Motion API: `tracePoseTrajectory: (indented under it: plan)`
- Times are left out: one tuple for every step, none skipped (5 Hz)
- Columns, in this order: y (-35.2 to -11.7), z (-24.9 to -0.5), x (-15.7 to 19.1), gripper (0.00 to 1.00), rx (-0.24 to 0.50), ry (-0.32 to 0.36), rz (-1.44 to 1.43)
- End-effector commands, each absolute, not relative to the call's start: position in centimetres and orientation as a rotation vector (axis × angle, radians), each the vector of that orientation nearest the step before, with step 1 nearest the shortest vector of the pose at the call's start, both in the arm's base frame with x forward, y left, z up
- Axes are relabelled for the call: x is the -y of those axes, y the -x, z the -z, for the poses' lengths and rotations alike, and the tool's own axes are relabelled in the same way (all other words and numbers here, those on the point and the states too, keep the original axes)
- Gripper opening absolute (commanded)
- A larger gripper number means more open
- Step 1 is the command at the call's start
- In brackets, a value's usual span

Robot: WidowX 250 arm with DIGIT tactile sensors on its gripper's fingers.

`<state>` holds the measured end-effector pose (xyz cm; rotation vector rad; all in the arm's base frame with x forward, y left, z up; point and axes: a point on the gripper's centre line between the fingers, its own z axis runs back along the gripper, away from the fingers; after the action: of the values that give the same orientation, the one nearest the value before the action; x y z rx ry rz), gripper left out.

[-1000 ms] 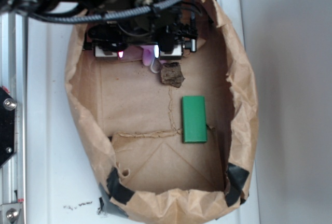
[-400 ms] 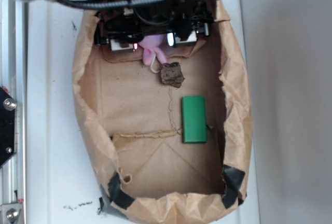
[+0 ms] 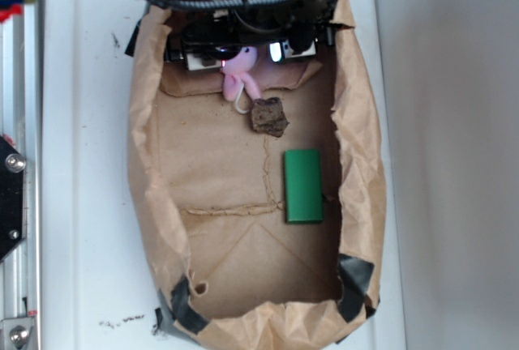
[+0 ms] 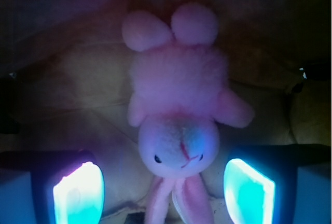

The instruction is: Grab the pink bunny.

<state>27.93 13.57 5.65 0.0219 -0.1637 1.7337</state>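
Observation:
The pink bunny [image 3: 239,72] lies on the floor of a brown paper bag [image 3: 148,147], at its far end. Its white loop trails toward the brown lump [image 3: 268,117]. My gripper [image 3: 241,52] hangs over the bunny, open. In the wrist view the bunny [image 4: 179,105] lies between the two glowing pads [image 4: 79,194], head and long ears toward the camera. Neither pad touches it; there is a gap on each side.
A brown rough lump sits just beside the bunny, toward the bag's middle. A green rectangular block [image 3: 303,185] lies further along the bag floor. The bag's crumpled walls rise on all sides, taped black at the near corners [image 3: 354,284]. A metal rail [image 3: 16,204] runs along the left.
The arm has shifted right and toward the bag's far end, and more of the bunny shows below it. The bag has changed shape. The bunny stays on the floor.

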Motion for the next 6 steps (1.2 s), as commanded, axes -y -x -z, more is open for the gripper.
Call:
tracePoseTrajectory:
  plan:
    - [-26.1,-5.8,-14.3,1.00,0.245,-0.049,-1.702]
    - [-26.1,-5.0,-13.8,1.00,0.271,-0.032,-1.709]
    - [-26.7,-4.5,-13.5,1.00,0.289,-0.042,-1.714]
    - [-26.8,-4.2,-13.3,1.00,0.290,-0.058,-1.712]
    - [-26.7,-4.4,-13.2,0.00,0.279,-0.040,-1.701]
    - [-26.5,-4.5,-13.2,0.00,0.286,-0.037,-1.691]
